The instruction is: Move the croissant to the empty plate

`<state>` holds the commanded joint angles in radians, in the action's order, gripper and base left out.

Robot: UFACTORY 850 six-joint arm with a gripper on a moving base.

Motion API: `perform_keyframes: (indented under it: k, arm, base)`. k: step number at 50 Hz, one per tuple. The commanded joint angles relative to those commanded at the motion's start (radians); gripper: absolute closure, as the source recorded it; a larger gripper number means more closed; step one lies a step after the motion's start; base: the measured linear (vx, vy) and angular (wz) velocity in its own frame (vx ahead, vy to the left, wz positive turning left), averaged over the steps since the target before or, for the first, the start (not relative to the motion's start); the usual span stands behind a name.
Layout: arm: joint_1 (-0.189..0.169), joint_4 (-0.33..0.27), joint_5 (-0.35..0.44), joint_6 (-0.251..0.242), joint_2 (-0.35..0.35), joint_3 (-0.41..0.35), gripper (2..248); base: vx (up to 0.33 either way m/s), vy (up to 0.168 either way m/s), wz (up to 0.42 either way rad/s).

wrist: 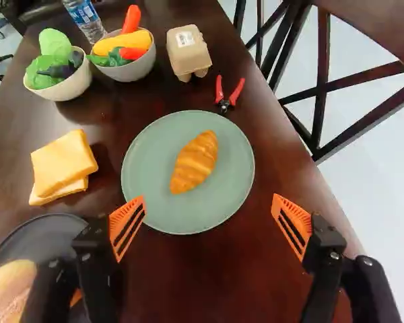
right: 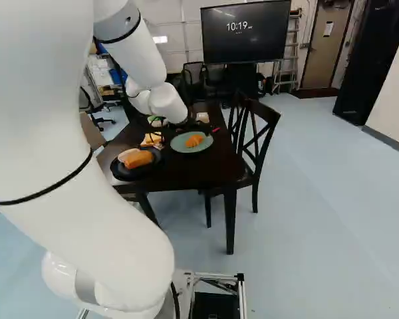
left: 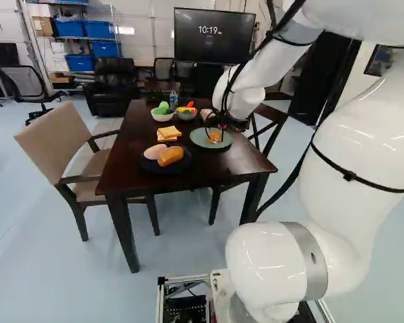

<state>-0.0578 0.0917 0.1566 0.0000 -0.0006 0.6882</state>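
Croissant [wrist: 194,162] inside rim of green plate [wrist: 145,168], margin all round, dark table [wrist: 279,158] edge nearby, gripper [left: 217,129] wide.

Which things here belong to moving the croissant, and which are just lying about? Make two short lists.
Job: croissant; green plate under it; open gripper.

Lying about: bread slices; black plate and its food; vegetable bowls; bottle; carton; red cutters.

Left base view, clock centred on bread slices [left: 167,134] | 12: white bowl [left: 162,118] holds greens | 1–2: grey bowl [left: 186,117] holds peppers | 6: dark plate [left: 148,166] carries breads | 9: beige armchair [left: 50,138] stands | 1, far: screen [left: 213,35] shows clock
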Motion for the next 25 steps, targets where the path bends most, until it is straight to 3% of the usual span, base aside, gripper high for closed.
perform_keyframes:
  k: [25]
  arm:
    - [0.023,-0.036,0.283,0.0,0.111,-0.238,3]
  base:
    - [0.0,0.0,0.0]
